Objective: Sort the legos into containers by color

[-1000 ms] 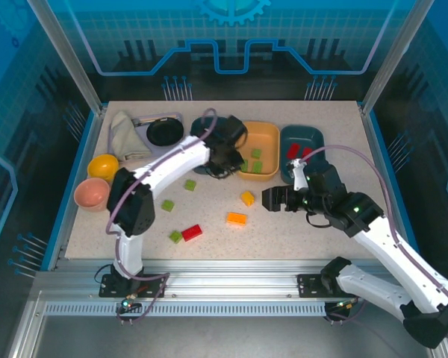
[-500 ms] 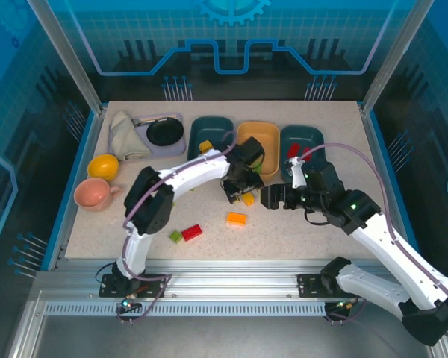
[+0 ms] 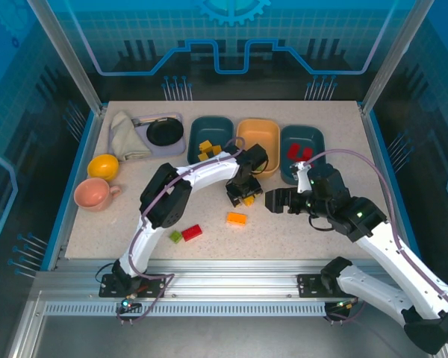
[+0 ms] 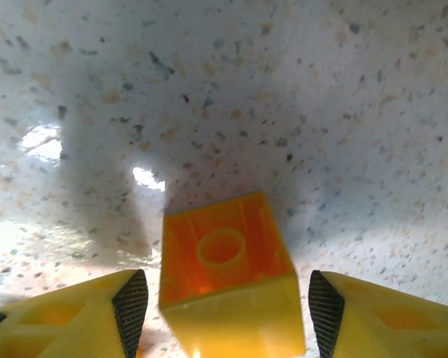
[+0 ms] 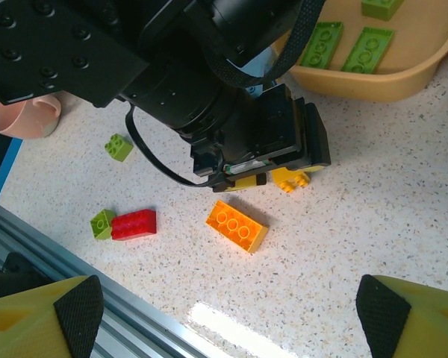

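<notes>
My left gripper (image 3: 243, 197) is down on the table, open, its pads (image 4: 131, 309) on either side of a square yellow brick (image 4: 224, 283) with a gap on both sides. The brick shows its hollow underside. My right gripper (image 3: 275, 200) hovers open just right of it, holding nothing. An oblong orange brick (image 5: 237, 226) lies in front, and a red brick (image 5: 134, 224) touches a green one (image 5: 102, 223) further left. The left teal tray (image 3: 222, 125) holds yellow bricks, the orange-tan tray (image 3: 258, 131) green ones (image 5: 321, 45), and the right teal tray (image 3: 315, 139) red ones.
A lone green brick (image 5: 119, 147) lies on the table by the left arm. At the back left are a lavender tray with a black bowl (image 3: 164, 132) and a cloth (image 3: 127, 134). A yellow bowl (image 3: 103, 165) and a pink bowl (image 3: 92, 194) stand at the left edge.
My left gripper has swung from the orange-tan tray to the table's middle and dropped over the square yellow brick. The right arm has barely shifted.
</notes>
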`<state>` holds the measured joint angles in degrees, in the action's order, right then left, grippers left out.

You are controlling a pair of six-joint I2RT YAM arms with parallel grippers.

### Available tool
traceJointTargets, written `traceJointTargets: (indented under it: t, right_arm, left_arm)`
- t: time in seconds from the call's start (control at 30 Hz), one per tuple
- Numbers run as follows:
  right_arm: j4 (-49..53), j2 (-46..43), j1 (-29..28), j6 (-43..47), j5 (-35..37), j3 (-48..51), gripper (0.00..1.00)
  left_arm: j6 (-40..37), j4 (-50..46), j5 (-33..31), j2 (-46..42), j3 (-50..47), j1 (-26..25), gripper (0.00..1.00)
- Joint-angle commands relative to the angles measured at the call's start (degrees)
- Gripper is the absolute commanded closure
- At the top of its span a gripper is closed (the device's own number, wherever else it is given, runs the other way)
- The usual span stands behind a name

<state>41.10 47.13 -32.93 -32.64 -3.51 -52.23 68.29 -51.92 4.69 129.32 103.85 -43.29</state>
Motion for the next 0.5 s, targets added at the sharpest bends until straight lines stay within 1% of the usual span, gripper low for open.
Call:
traceJointTargets:
  t: [0.0,0.1,0.17,0.23,0.3,0.47]
  right_arm:
    - [0.82,-0.64,0.85,-0.49,-0.97,0.81,0.09]
    - [0.73,-0.60,0.92,-0.45,-1.15,0.85,0.09]
    - [0.65,-0.55,1.04,-0.40,-1.24,0.90,0.09]
    - [0.56,-0.46,1.16,-0.47,-1.31,0.99,0.09]
    - [0.39,-0.41,1.28,-0.40,-1.41,0.99,0.09]
    - [0.21,-0.03,1.38,-0.25,-1.81,0.09,0.09]
  left_arm:
    - [0.54,-0.37,-1.26,1.81,1.59,-0.08,0.46]
    - [0.79,-0.07,-1.41,2.04,1.27,-0.11,0.57]
    - [0.87,-0.37,-1.84,1.76,0.94,-0.22,0.63]
    - [0.93,-0.45,-2.38,0.86,0.19,-0.21,0.70]
    - [0.97,-0.36,-3.33,-0.89,-0.89,-0.21,0.75]
    - [0.10,-1.57,-5.59,-7.92,-3.35,-0.30,0.77]
